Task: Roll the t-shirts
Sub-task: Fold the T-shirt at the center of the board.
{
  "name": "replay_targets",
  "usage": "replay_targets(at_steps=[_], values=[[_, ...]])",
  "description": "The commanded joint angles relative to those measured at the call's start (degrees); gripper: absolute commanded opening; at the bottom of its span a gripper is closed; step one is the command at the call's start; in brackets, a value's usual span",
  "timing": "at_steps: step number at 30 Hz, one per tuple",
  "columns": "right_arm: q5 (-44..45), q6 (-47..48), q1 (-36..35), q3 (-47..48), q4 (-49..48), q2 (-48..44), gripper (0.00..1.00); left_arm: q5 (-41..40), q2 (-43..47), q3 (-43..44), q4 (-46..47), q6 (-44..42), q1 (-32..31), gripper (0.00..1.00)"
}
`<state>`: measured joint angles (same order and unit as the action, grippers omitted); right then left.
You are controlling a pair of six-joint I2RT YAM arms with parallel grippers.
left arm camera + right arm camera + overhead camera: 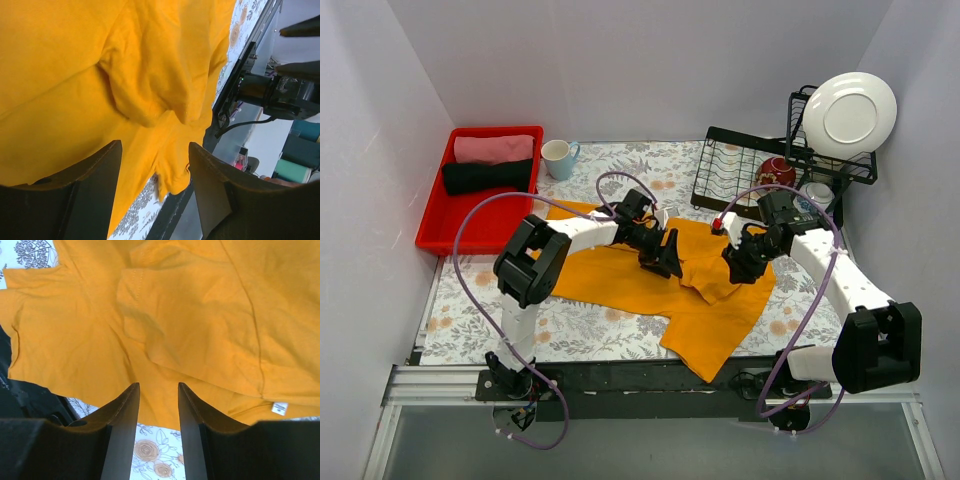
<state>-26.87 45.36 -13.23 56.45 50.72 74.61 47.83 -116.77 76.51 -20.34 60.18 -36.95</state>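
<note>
The orange t-shirt (pixel 710 320) lies rumpled on the floral table (pixel 470 310), spreading from the centre toward five o'clock. Over it the left pincer (pixel 668 262) and, at its three o'clock, the right pincer (pixel 736 270) both hover with jaws spread, pinching nothing. At ten o'clock a red tray (pixel 470 222) holds the black bundle (pixel 485 176) and, beyond it, the pink bundle (pixel 492 148).

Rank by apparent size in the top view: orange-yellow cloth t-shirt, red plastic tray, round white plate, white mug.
Largest to smallest:
orange-yellow cloth t-shirt
red plastic tray
round white plate
white mug
</note>
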Motion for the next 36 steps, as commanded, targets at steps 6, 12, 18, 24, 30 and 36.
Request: replay_targets(at_steps=[6,12,18,24,30,36], values=[[-4.2,-1.8,-0.1,-2.7,0.2,-2.3,0.45,-2.0,-4.3,5.0,1.6,1.3,-3.1,0.54],[-4.3,-1.7,-0.2,-2.8,0.1,-1.7,0.45,-1.4,-6.0,6.3,2.1,2.4,-3.7,0.44],[-5.6,-3.0,-0.8,-2.7,-1.3,-1.0,0.45,-1.7,-4.0,6.7,0.0,1.2,-3.6,0.1],[-6.8,-1.8,-3.5,-3.9,-1.5,-1.0,0.45,-2.0,-2.9,6.2,-0.1,0.9,-3.6,0.0],[-10.3,6.4,-7.4,-6.5,1.8,-3.0,0.44,-6.2,-1.7,10.3,-6.5,-3.5,-3.6,0.0],[-9.2,9.0,-12.1,-10.0,-2.4,-3.0,0.46,-8.4,1.0,8.4,-8.3,-4.5,-3.5,0.0]])
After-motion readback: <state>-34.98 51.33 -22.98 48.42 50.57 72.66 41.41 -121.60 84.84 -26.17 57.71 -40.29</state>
